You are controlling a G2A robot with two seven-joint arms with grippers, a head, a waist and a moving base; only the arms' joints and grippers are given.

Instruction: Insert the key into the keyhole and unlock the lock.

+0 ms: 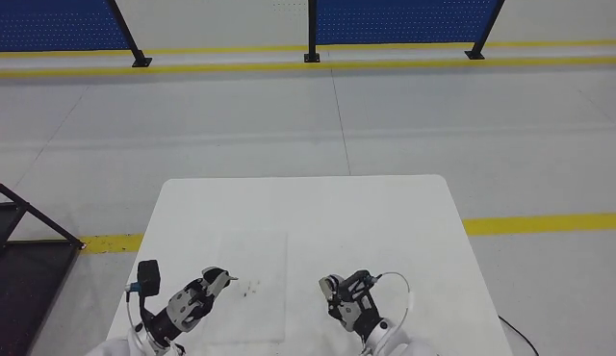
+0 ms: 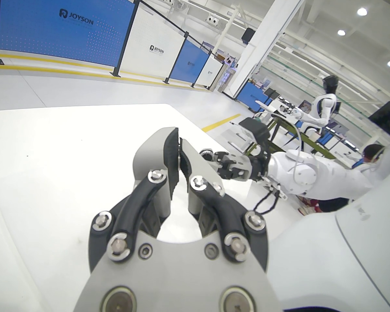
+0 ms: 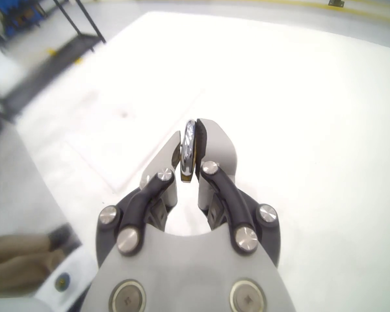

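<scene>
The right pincer (image 3: 190, 133) is clamped on the lock (image 3: 187, 157), with the chrome shackle between its pads, above the white surface (image 3: 263, 82). The left pincer (image 2: 179, 146) has its pads pressed together, near the surface's front edge.

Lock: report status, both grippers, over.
Right gripper shut on lock. Left gripper shut, contents unclear. Grippers apart over near edge of table; insertion not yet done.

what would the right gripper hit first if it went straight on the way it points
Probably the tabletop; the way ahead of the right gripper, shut on the lock, looks free, though depth is unclear.
</scene>
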